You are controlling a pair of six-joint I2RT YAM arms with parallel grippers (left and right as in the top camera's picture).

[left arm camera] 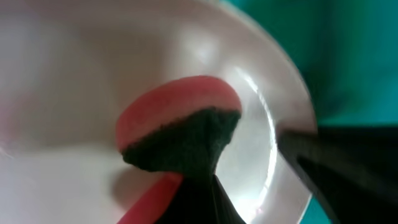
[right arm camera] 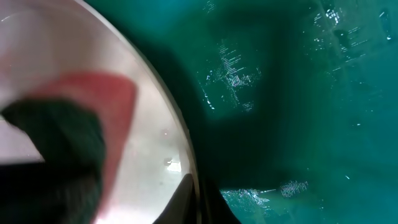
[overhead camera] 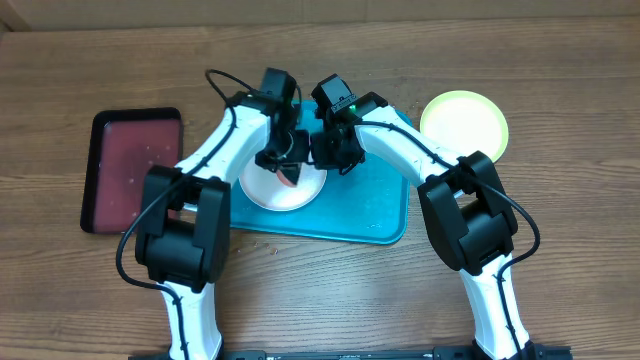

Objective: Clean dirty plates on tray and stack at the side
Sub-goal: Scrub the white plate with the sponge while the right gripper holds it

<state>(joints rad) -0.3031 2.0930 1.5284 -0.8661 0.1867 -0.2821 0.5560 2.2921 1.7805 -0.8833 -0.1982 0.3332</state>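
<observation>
White round shallow plastic plate [overhead camera: 266, 191] lies on the large turquoise rectangular plastic tray [overhead camera: 372, 216], toward its left end. A yellow-green round plastic plate [overhead camera: 463, 125] sits off the tray on the wooden table [overhead camera: 560, 70], to the right.

The left gripper [overhead camera: 288, 163] is clenched on a pink sponge with a dark green scouring face [left arm camera: 180, 134], which it presses into the white plate's bowl. The right gripper [overhead camera: 325, 161] is pinched tight and appears to clamp the plate's right rim (the wrist view shows the rim running straight into its fingers).

By my judgement the plate is light, stiff and glossy, so it would skate on the smooth tray under scrubbing. The thin raised rim is the only sensible hold, and lifting it calls for a firm edge pinch.
</observation>
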